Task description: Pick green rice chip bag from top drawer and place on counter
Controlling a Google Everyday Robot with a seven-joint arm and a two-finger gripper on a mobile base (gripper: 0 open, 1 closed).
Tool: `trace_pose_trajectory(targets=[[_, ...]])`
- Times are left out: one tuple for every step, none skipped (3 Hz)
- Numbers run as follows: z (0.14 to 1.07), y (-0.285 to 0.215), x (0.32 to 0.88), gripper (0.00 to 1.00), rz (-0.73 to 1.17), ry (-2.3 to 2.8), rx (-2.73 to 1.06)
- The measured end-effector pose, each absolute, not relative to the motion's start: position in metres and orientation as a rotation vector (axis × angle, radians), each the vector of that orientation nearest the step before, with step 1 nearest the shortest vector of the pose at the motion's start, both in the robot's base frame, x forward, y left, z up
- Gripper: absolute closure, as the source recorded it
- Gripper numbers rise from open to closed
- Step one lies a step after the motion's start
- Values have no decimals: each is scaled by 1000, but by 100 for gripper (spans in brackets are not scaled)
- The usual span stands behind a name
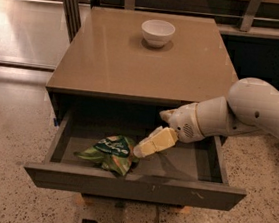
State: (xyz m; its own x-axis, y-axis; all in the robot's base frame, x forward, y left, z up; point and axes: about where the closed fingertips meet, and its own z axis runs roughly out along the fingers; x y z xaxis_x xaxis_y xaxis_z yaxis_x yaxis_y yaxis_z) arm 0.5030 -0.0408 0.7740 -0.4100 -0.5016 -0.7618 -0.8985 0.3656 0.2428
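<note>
The green rice chip bag [108, 152] lies crumpled on the floor of the open top drawer [136, 186], left of the middle. My gripper [145, 147] reaches down into the drawer from the right, its cream fingers pointing left, with the tips right beside the bag's right edge. The white arm comes in from the right side. The tan counter [110, 60] above the drawer is glossy.
A white bowl [157, 32] stands at the back middle of the counter. The drawer's front panel juts out toward me over the speckled floor [10, 144]. Dark metal legs [69, 0] stand at the back left.
</note>
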Motion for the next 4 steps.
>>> trace_pose_trajectory(targets=[[746, 7, 504, 0, 1061, 1978, -1259], [729, 33, 503, 0, 1143, 1961, -1286], [719, 43, 502, 0, 1137, 1982, -1272], [712, 48, 506, 0, 1078, 2008, -1255]])
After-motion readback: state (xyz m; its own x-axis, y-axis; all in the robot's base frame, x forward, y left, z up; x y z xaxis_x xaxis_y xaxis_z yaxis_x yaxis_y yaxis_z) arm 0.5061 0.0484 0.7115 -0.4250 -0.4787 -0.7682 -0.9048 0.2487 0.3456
